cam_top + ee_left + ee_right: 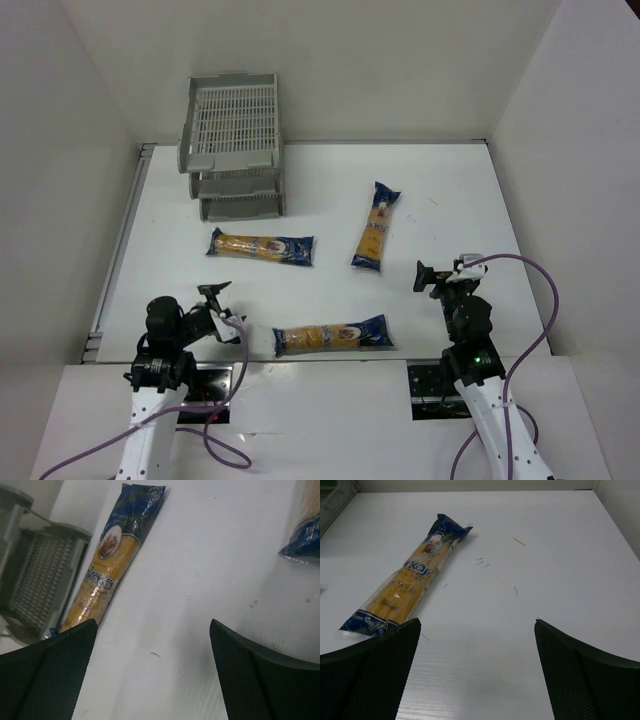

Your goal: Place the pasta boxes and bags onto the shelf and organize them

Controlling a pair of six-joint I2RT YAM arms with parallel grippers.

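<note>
Overhead: shelf (230, 125) whole; L wrist: corner only.

Bright, even overhead light, soft faint shadows, wrist views slightly blurred.

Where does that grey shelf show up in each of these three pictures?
Top external: shelf upper left, by the back wall.
Left wrist: at the left edge.
Right wrist: seemingly the grey sliver in the top-left corner.
Shared landmark: the white table.

Pasta packet (107, 565) flat beside the grey shelf (42, 580); left tool (153, 626), jaws wide apart, just below.
</note>
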